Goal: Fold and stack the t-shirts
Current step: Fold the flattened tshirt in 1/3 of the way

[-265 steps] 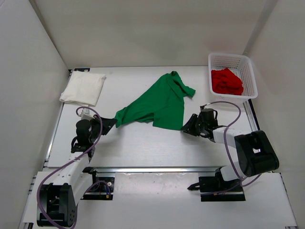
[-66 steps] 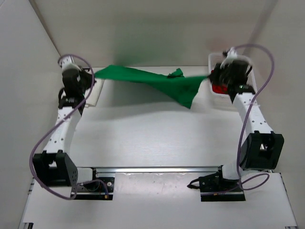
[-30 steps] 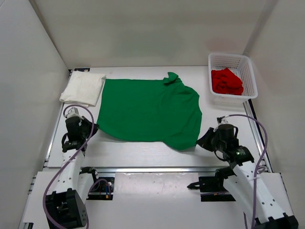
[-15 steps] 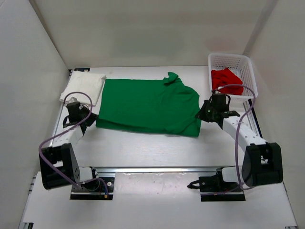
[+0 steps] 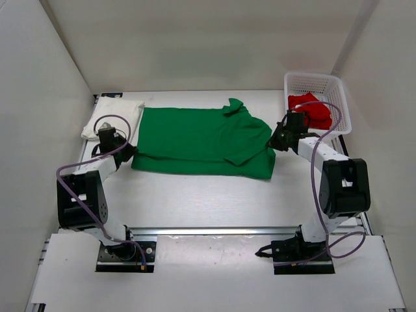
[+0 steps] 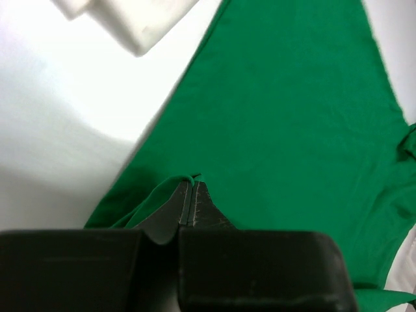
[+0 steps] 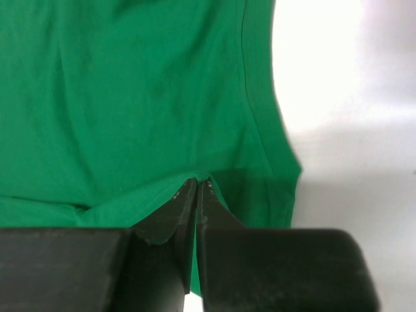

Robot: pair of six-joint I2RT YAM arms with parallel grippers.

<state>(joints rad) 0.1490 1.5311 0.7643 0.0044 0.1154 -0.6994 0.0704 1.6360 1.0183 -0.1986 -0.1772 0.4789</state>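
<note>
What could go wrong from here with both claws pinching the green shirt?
1. The left claw and right claw each hold only a thin pinch of the green shirt at their tips; it may slip and skew the fold.
2. The left claw sits near the white shirt and could drag it.
3. The right claw is close to the basket and might nudge it.

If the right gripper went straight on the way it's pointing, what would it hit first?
More of the green t-shirt: the right gripper is shut on its edge, and only green cloth lies ahead, as far as shown.
</note>
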